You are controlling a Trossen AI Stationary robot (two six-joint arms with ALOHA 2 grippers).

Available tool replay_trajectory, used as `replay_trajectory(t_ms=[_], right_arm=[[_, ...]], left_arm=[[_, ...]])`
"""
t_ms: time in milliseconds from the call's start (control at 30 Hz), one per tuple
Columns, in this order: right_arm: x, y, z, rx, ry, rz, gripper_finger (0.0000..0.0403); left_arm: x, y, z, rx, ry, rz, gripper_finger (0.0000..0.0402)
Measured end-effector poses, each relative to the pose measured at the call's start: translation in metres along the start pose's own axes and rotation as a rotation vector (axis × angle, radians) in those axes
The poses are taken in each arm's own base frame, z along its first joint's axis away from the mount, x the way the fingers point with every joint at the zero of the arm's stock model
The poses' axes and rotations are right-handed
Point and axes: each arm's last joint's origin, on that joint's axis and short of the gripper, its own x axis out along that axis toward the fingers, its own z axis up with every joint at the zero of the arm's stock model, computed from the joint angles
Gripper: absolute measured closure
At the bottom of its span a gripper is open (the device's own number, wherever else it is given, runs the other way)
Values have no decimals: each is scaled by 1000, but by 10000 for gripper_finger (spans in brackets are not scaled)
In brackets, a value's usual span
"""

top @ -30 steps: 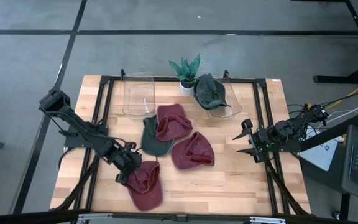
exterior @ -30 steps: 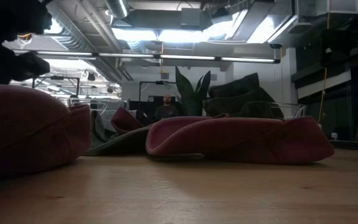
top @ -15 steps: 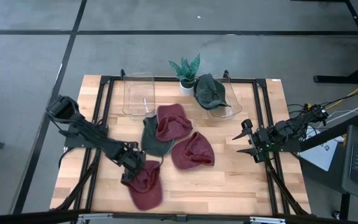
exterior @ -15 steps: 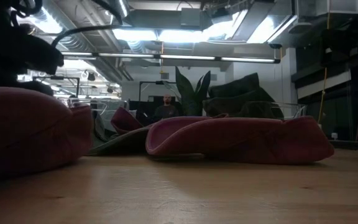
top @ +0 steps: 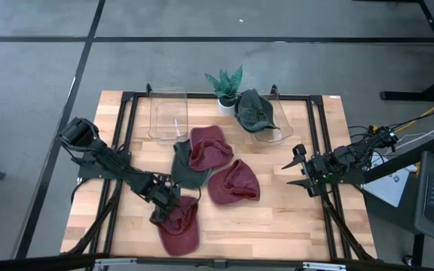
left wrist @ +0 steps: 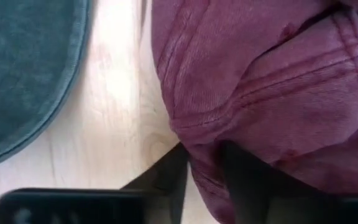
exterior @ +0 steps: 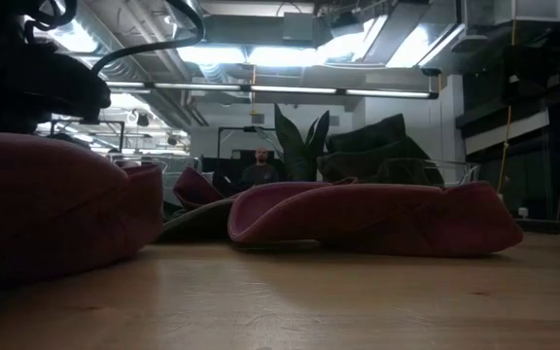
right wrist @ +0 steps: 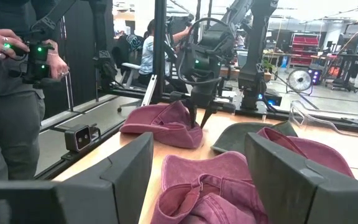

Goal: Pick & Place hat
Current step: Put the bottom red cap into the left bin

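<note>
A maroon hat point(top: 179, 227) lies near the table's near edge, left of centre; it fills the left of the low view point(exterior: 56, 209). My left gripper point(top: 164, 208) stands at its left far edge, shut on the cloth point(left wrist: 204, 177); the right wrist view shows that gripper point(right wrist: 199, 119) pointing down onto the hat point(right wrist: 160, 124). My right gripper point(top: 305, 172) waits open over the table's right side, touching nothing. My left gripper pinches a raised fold at the maroon hat's edge point(left wrist: 202, 163) between its two fingers point(left wrist: 244, 180). The fingers come from above, slanting from the table's left. The rest of the hat lies on the table.
Two more maroon hats point(top: 233, 182) point(top: 208, 147) and a dark green hat point(top: 185, 169) lie mid-table, overlapping. A clear bin point(top: 169, 113) stands at the far left; another point(top: 277, 128) holds a dark green hat point(top: 256, 111). A potted plant point(top: 226, 84) stands between them. A person point(right wrist: 8, 74) stands beyond the table.
My left gripper has moved toward the table's right and near edge, down onto the maroon hat's edge. The hat has been nudged a little to the right and bunched up at that edge. The right arm kept still.
</note>
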Motion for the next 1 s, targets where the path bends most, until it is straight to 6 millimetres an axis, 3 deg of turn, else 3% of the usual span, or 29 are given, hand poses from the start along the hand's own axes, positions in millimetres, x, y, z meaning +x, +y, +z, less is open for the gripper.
replay_trajectory(t_ms=[200,500,1000], right_arm=[[0,0,0,0,0,0,150],[0,0,0,0,0,0,150],[0,0,0,0,0,0,150]], left_arm=[[-1,-1,0,1,8,-33,391],[-7,-4,-4,14,15,-69,396],[-70,9,-10,-119,-191,-57,397]])
